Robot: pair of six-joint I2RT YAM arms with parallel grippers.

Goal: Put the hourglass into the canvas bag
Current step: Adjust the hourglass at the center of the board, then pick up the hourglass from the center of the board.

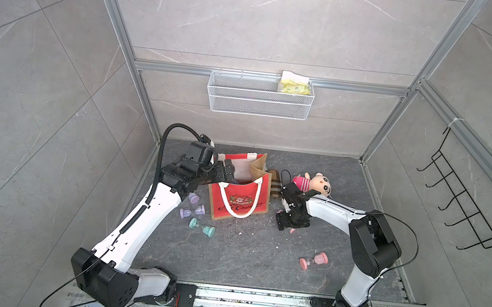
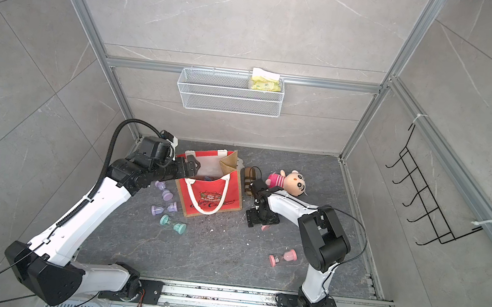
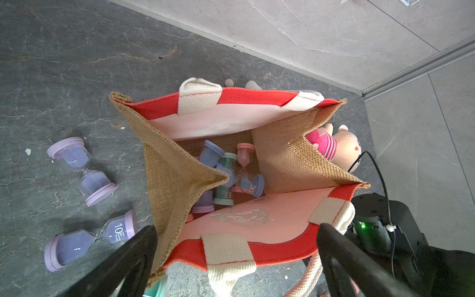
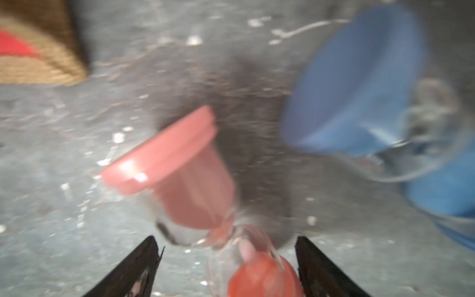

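The right pincer [image 4: 226,240] is down at the floor [image 4: 77,205] with its two fingers apart. A pink hourglass [image 4: 185,164] lies on its side between them, near the canvas bag [image 1: 238,203] but not in it, and the blur hides whether a finger touches it. The left pincer [image 3: 236,227] hangs wide open at the top of the bag, which stands upright with other hourglasses [image 3: 226,177] lying inside.
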